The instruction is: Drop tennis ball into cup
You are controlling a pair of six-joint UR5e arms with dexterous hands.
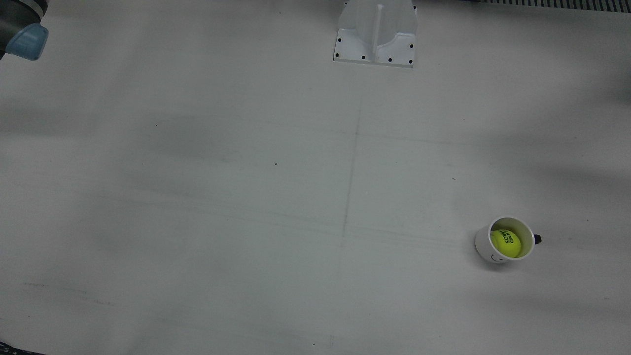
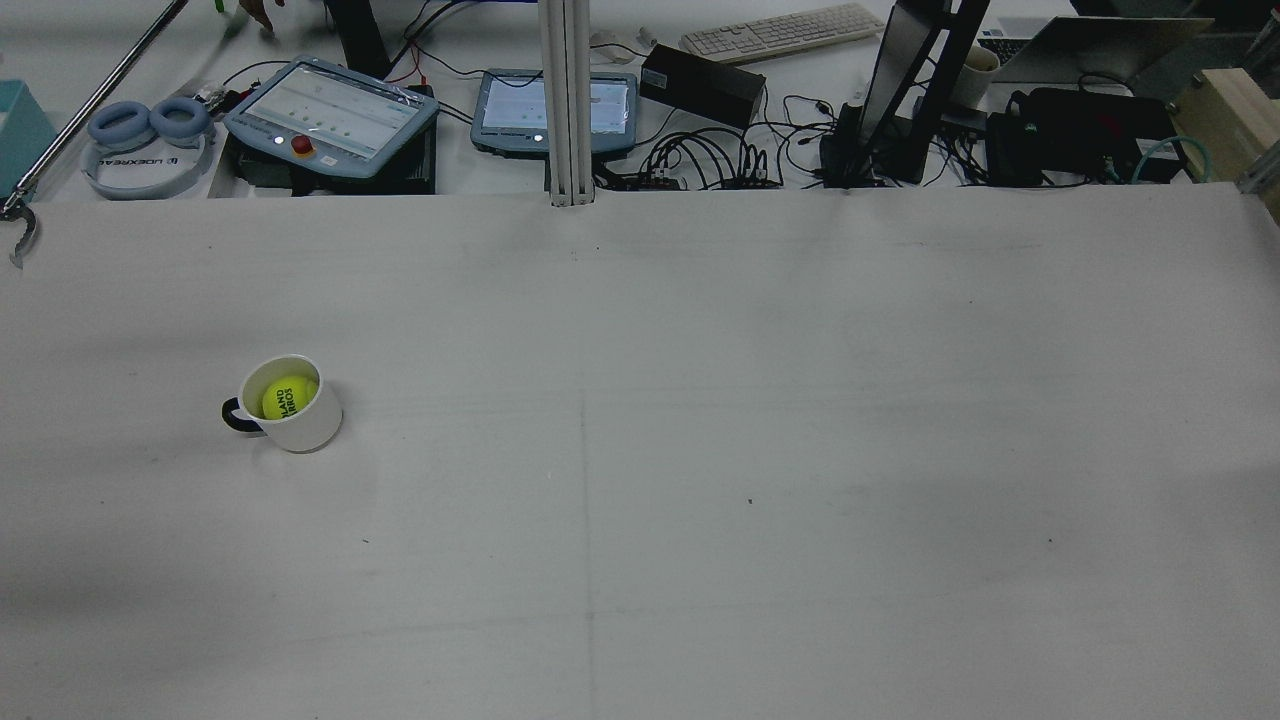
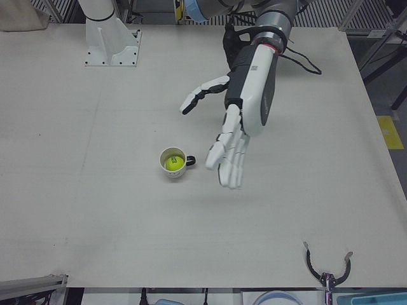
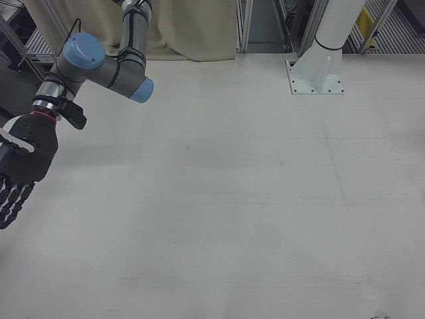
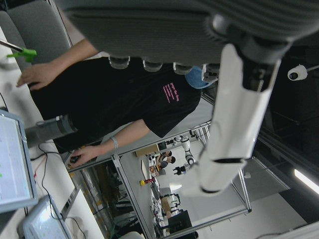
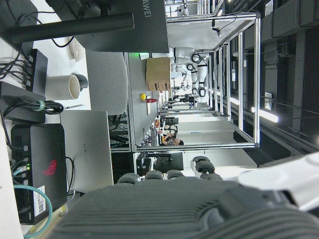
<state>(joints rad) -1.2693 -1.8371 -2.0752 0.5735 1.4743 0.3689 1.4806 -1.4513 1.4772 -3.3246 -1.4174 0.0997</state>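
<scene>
Open left hand (image 3: pixel 232 143) (empty), yellow tennis ball (image 3: pixel 174 163) inside white cup (image 3: pixel 172 164)

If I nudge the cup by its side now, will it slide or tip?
Probably slide: the cup stands upright on the flat table, looking squat. The tennis ball sits low inside, likely steadying it. A push at the handle may turn it.
</scene>
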